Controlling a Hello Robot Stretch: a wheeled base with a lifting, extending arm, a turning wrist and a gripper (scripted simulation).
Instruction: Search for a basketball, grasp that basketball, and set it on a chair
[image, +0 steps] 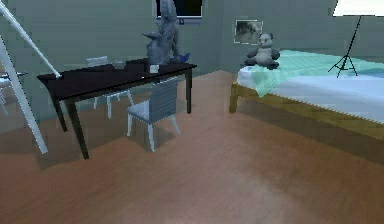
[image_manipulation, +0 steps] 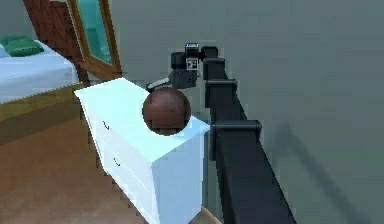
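Arm side view, and there's the prize: a dark reddish-brown basketball (image_manipulation: 166, 110) sitting on top of the white dresser (image_manipulation: 110, 100), right out by the top's corner closest to the arm (image_manipulation: 238, 150). The gripper (image_manipulation: 153, 84) shows just past the ball, over the dresser's far edge, fingers aimed toward the view's left. Does it hold anything? I can't tell, because the ball rests on the surface right at it, and the finger spacing can't be read either.

Here's the danger. It's a round ball parked beside an edge, so one glancing touch from a finger, or a brush from the dark arm bar running close along the dresser's side, looks enough to roll it off onto the floor. A grip taken off-centre on that smooth curve could also squirt it away.

Forward view, the drop-off: a grey chair (image: 157, 108) is drawn up at the near edge of the dark table (image: 100, 75), toward its right corner. That's a tight spot. The arm could clip the tabletop on the way in, and a ball set near the seat's edge may well roll straight off. The bed (image: 320, 95) stands close by, which narrows the turning room.
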